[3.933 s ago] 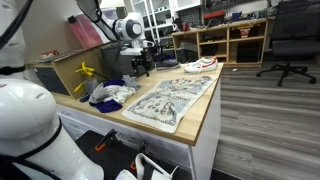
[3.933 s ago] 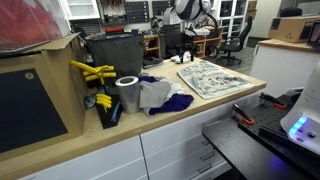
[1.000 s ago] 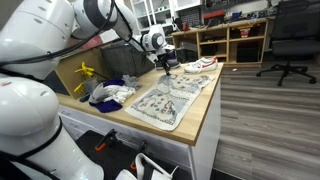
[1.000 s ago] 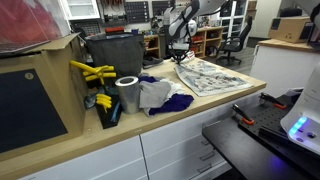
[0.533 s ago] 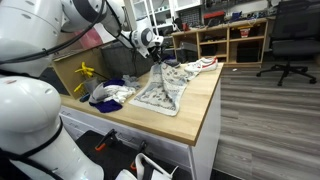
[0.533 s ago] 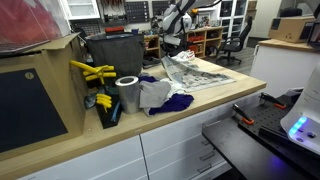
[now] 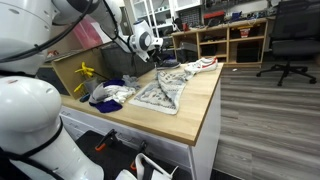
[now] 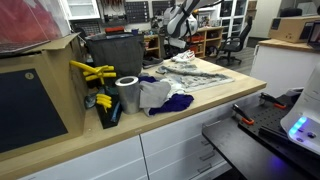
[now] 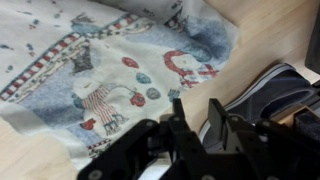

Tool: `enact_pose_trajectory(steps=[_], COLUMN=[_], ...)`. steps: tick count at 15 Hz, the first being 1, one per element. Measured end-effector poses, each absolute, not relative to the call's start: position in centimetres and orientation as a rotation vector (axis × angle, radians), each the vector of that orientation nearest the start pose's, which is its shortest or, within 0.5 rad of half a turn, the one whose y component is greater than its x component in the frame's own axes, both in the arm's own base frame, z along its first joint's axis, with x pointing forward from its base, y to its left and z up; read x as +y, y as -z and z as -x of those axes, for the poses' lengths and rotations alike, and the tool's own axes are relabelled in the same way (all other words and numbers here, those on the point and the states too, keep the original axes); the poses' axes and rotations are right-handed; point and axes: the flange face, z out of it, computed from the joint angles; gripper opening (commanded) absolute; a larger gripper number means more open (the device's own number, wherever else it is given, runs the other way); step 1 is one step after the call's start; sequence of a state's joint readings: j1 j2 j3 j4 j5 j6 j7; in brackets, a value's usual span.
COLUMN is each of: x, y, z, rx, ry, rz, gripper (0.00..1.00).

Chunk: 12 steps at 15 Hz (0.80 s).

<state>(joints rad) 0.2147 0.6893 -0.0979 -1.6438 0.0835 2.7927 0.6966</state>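
Wrist view shows the two dark fingers (image 9: 216, 112) of the gripper (image 9: 197, 106) standing a little apart, with a narrow gap between them and nothing clamped there; they hang just above the near edge of a printed cloth (image 9: 100, 80). That cloth is pale grey-blue, dotted with small red and blue marks, printed with snowman-like figures in red and edged by a striped red and white border. It lies rumpled on the wooden countertop (image 9: 270, 30), one corner turned over on itself. Just beside the fingers, toward the right of that view, a dark blue shoe (image 9: 275, 90) lies touching or nearly touching the cloth's edge; which one I cannot tell. In both exterior views the gripper (image 7: 150, 48) (image 8: 178, 28) hovers over the far side of the cloth (image 7: 165, 92) (image 8: 195, 68), which sits bunched in the middle of the counter. In an exterior view a heap of white and blue rags (image 7: 110, 93) lies near it. In an exterior view a silver roll (image 8: 127, 93) stands well apart from the cloth.
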Motion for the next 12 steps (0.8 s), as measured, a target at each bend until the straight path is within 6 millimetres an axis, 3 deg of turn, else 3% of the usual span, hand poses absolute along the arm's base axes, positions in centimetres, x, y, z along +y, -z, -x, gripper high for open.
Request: enact_pose_trajectory(steps=[4, 5, 9, 12], x=[8.0, 7.8, 6.6, 4.5], y=[-26.0, -25.7, -23.8, -22.7], z=[-70.1, -69.5, -66.2, -63.8], rx=[0.871, 0.861, 0.751, 0.599], ry=[0.587, 0.539, 0.236, 0.007], rz=[2.805, 2.832, 2.951, 3.023], gripper=[0.96, 0.99, 1.0, 1.0])
